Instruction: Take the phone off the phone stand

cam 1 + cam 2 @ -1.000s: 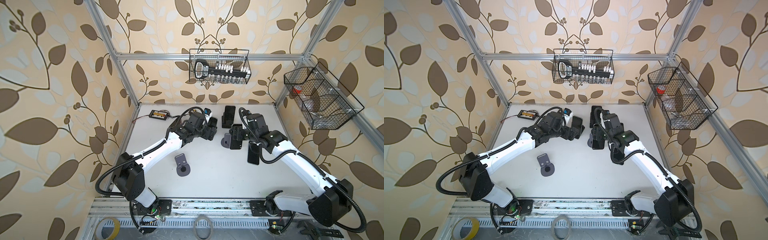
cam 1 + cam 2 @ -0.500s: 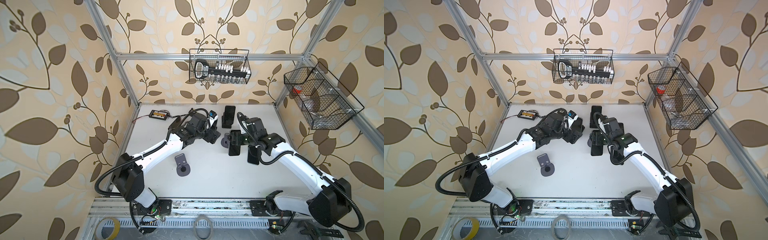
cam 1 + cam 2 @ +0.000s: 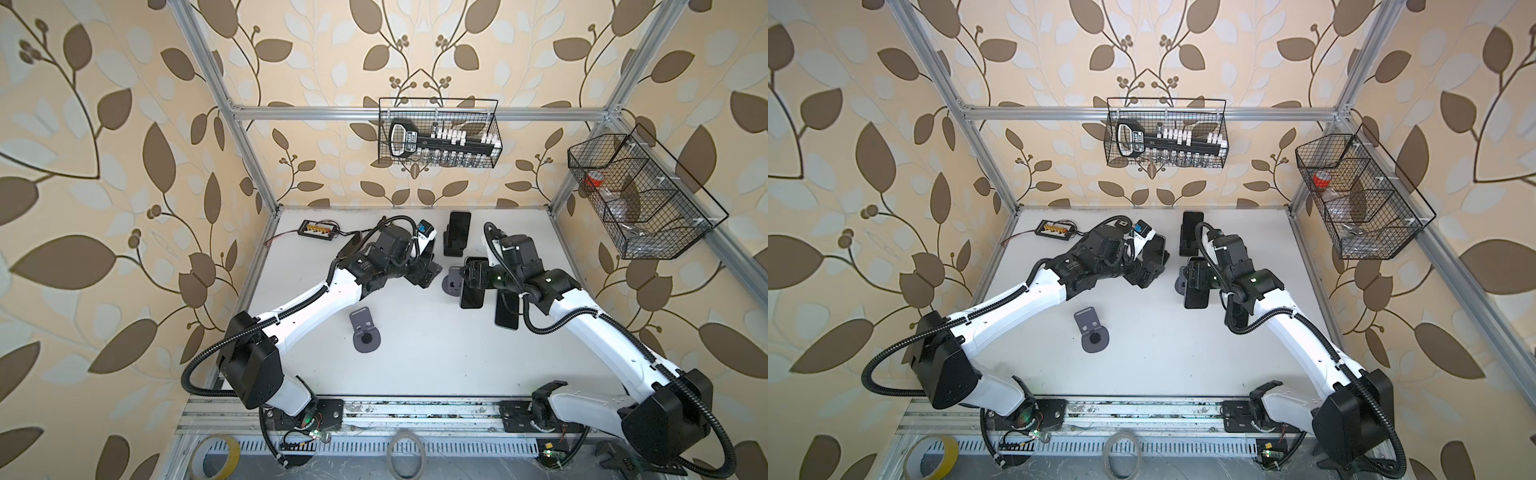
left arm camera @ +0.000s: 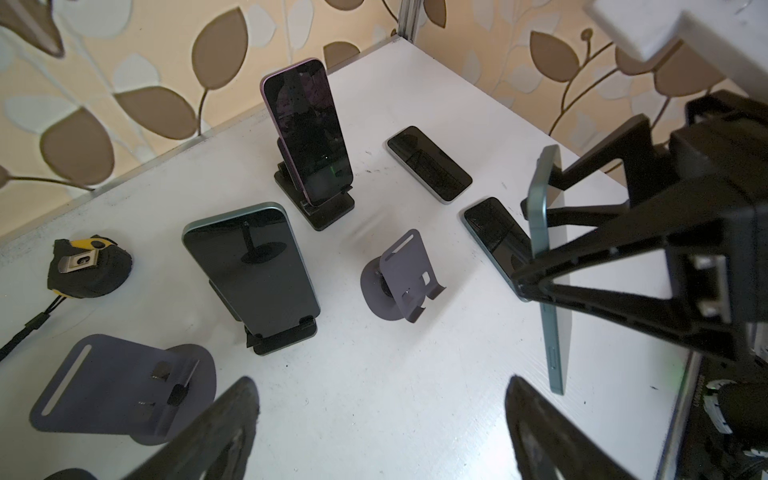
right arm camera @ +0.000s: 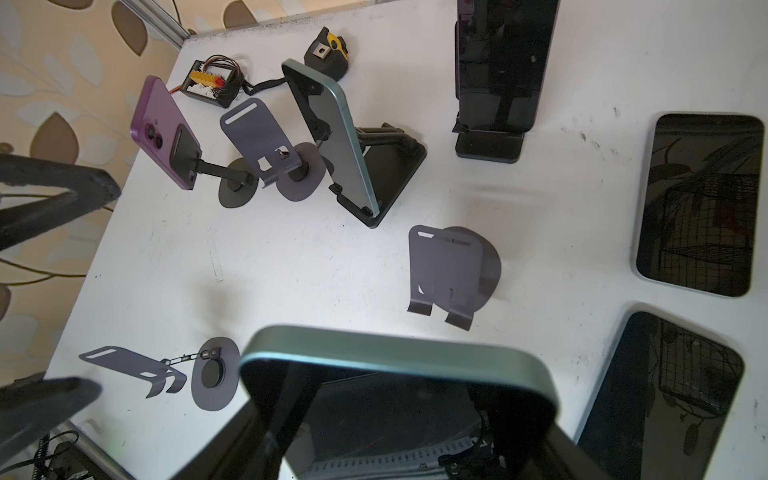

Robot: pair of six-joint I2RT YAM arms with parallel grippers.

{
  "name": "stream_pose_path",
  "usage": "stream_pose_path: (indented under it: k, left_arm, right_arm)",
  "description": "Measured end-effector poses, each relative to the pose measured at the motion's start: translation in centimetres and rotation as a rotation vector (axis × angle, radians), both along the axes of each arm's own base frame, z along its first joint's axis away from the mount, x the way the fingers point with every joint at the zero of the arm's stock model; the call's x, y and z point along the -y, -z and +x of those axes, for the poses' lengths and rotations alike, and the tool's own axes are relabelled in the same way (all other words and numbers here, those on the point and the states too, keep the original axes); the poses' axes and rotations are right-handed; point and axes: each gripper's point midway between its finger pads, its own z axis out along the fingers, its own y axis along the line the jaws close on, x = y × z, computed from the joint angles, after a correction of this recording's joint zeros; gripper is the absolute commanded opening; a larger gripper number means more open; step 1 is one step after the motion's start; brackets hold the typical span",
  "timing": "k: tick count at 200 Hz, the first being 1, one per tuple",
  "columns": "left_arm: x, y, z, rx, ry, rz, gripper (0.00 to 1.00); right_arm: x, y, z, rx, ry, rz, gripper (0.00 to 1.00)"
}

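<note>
Left wrist view gives you the clearest look: your right gripper is clamped on the green phone, a black finger on each long side edge; you see the phone edge-on, thin side toward that camera; the grey phone stand beside it is bare, and the phone sits apart from it. In both top views the phone is right of the table's middle, just right of the stand; its long axis runs far to near, one short end toward the far wall, the other toward the near edge, dark screen showing from above; whether its lower end touches the table you cannot tell. Your left gripper hovers left of the stand, jaws spread wide with nothing between them; its fingers stand well apart over bare table.
</note>
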Motion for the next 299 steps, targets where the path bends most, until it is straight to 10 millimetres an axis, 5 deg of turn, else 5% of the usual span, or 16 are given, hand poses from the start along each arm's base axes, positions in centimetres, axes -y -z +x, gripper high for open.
stream_pose_path:
  k: [65,121,173,248,299]
  left_arm:
    - [-2.0,-3.1,-2.3,0.051,-0.001,-0.042,0.93]
    - [-3.1,-3.6,-3.6,0.077,-0.004,-0.055,0.93]
    - [-4.4,-6.2,-4.5,0.168,-0.018,-0.066,0.94]
    - [-4.7,-7.6,-5.3,0.205,-0.017,-0.081,0.94]
    - [-4.4,-7.7,-5.6,0.217,0.0,-0.073,0.94]
  right_arm:
    - [-0.1,-0.6,-0.8,0.01,-0.024,0.015,0.51]
    - [0.0,-1.2,-2.2,0.024,-0.038,0.037,0.51]
    - [0.6,0.1,-3.5,-0.048,-0.034,0.014,0.5]
    - [2.0,7.2,-7.2,-0.256,0.016,-0.022,0.5]
    - [3.2,10.8,-7.5,-0.368,0.069,-0.056,0.5]
